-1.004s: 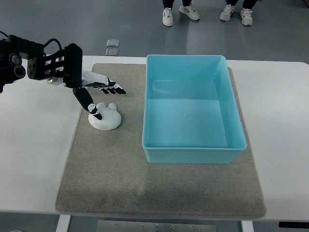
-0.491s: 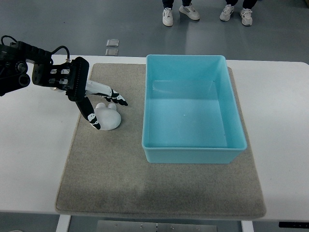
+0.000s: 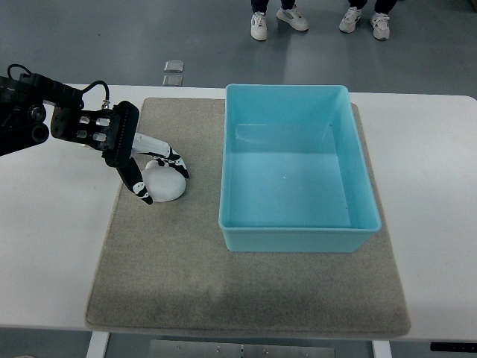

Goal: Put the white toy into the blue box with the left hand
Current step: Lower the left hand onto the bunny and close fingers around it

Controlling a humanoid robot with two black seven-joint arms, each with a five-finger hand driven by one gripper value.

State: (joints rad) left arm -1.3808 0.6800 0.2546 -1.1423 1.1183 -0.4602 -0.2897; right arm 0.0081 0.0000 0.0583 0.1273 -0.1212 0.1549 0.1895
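Top view: toy [image 3: 165,181] sits on the mat [image 3: 186,268] near its left edge, box [image 3: 298,231] close by on the right, left hand [image 3: 145,165] fingers curling around it, touching.

Left arm reaching in from the left edge, left hand [image 3: 149,168] lowered, fingers curling downward

White toy [image 3: 167,184]; blue box [image 3: 298,171]; grey mat [image 3: 186,276]; black-white hand [image 3: 145,164].

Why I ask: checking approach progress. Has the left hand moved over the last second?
Yes. The left hand dropped toward the mat's near edge, closing around the white toy.
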